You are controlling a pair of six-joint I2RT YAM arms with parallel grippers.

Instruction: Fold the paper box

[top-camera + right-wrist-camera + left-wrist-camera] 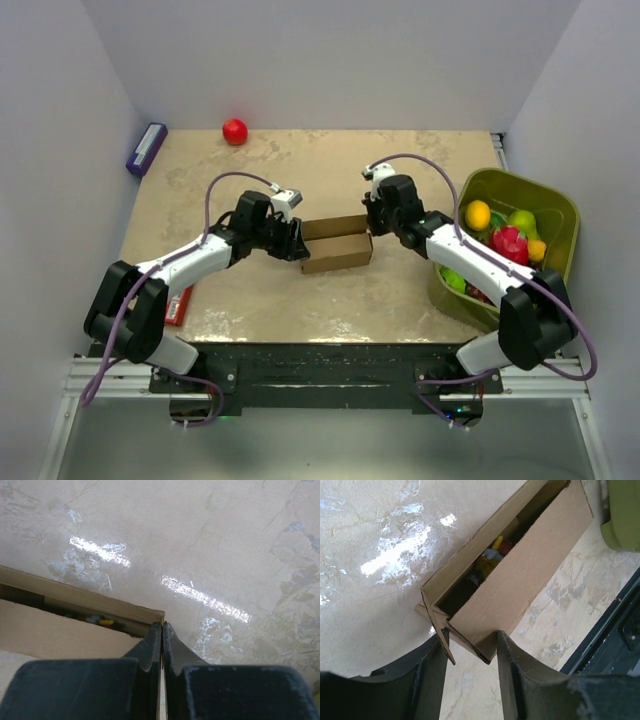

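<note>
The paper box (335, 247), plain brown cardboard, lies in the middle of the table with its top open. In the left wrist view the paper box (520, 575) shows small coloured things inside, and a loose end flap (444, 640) sticks out at its near corner. My left gripper (298, 240) sits at the box's left end; the left gripper (471, 635) has one finger against that flap and the other against the long wall. My right gripper (373, 228) is at the right end. There the right gripper (162, 625) is shut on the thin end wall of the paper box (60, 635).
A green bin (520, 230) of toy fruit stands at the right, close to my right arm. A red ball (235, 131) and a small purple box (146, 148) lie at the back left. A red flat pack (180, 305) lies under my left arm.
</note>
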